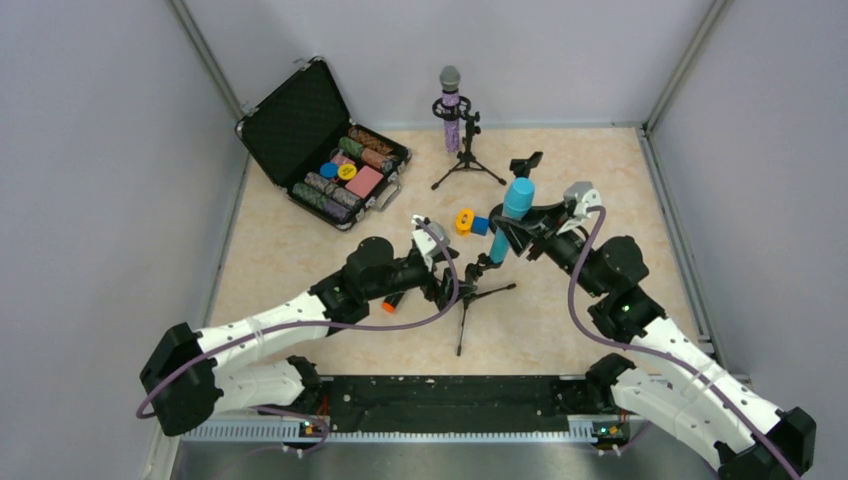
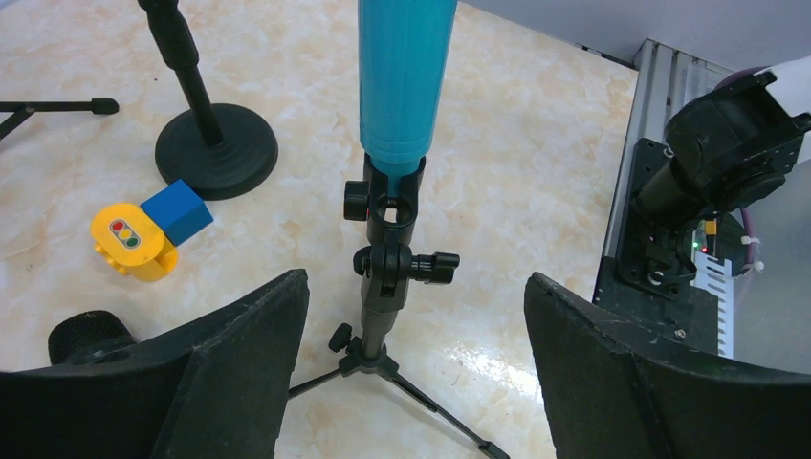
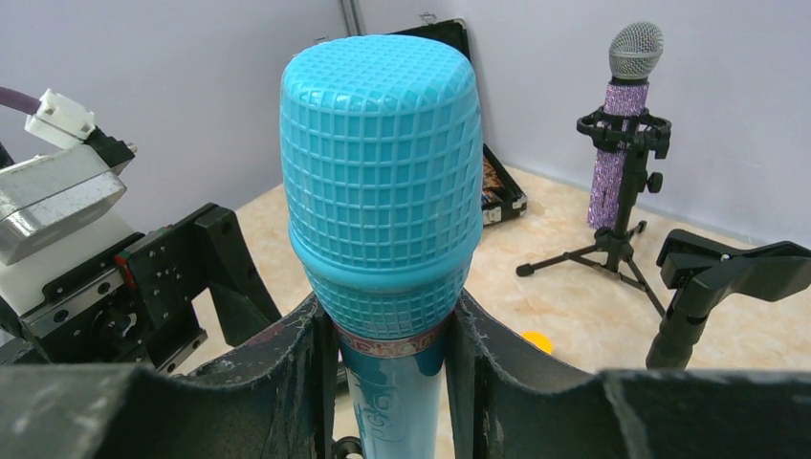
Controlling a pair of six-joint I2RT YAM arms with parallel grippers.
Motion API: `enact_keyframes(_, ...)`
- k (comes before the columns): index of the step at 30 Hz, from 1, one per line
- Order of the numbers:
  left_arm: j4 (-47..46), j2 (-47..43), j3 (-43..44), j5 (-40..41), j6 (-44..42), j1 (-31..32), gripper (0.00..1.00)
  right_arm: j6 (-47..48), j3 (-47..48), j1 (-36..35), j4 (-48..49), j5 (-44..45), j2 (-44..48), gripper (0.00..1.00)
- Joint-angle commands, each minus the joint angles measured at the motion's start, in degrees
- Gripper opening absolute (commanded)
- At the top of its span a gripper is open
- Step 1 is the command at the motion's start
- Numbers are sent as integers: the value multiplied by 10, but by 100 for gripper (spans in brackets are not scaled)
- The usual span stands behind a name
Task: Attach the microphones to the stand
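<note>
End effector R [image 3: 392,335]: clamped on light-blue mic [image 3: 381,172], tail at clip of near tripod stand [image 2: 383,287]. End effector L [image 2: 413,287]: wide, near stem. Purple mic [image 1: 451,110]: mounted, far stand [image 1: 466,165]. Black/orange mic [image 1: 392,301]: on table [image 1: 300,250], pending.

An open black case [image 1: 300,125] sits at the far left of the beige marbled counter [image 1: 600,180], its lid leaning back toward the left wall. Inside lie rows of striped chips [image 1: 330,192], a pink square [image 1: 365,181], a yellow disc [image 1: 347,171] and a blue disc [image 1: 329,170]. Near the counter's middle, a yellow toy block [image 2: 134,241] bearing a traffic-light picture touches a blue block [image 2: 177,212].
</note>
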State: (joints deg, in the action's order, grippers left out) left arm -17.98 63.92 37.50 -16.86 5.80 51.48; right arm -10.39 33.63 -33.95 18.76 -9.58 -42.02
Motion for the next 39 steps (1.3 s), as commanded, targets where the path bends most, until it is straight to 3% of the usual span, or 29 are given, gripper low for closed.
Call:
enact_keyframes(1,-25,1,24,-10,-10,2,87,11,-29,2,-26,-22,-8,0)
enact_keyframes(39,-26,24,38,-4,-24,2,86,-19,-149,2,43,-28,-38,0)
